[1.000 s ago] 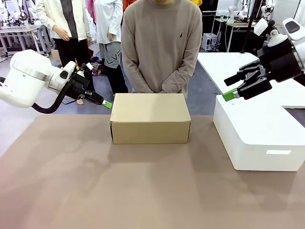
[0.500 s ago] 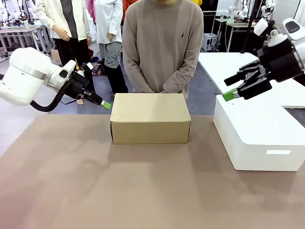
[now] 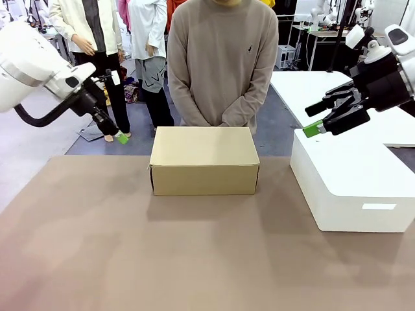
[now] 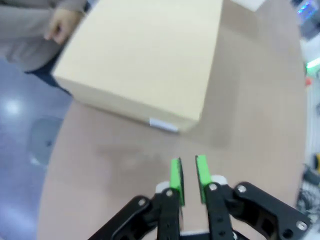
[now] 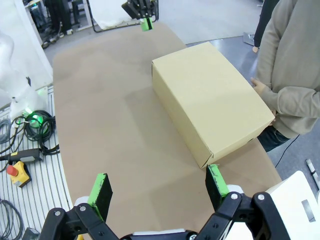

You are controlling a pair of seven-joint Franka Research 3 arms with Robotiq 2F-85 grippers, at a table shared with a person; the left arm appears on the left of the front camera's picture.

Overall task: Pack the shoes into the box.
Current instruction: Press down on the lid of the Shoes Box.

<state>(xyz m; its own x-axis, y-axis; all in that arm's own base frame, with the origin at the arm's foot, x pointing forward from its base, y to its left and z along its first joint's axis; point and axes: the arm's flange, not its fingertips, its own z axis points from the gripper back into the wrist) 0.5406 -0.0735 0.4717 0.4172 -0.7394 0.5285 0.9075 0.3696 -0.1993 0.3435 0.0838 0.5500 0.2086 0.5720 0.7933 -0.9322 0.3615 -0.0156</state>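
The shallow rectangular tan cardboard shoebox (image 3: 204, 161) sits flat on the table with its lid shut, a long side facing the robot. It lies to the right of and below the left gripper (image 3: 122, 138), well apart from it; in the left wrist view the box (image 4: 142, 60) lies ahead of the fingertips, with a small white label on its near end. It lies left of and lower than the right gripper (image 3: 314, 128), and ahead of that one's fingers in its own wrist view (image 5: 212, 100).

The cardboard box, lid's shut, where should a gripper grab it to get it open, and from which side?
Probably the lid's front lip, from the robot's side. The cardboard box sits closed and square on the table, with a person's hands at its far edge. The box looks too wide to pinch whole. The right gripper, jaws wide open over the white block, seems readier than the nearly closed left gripper.
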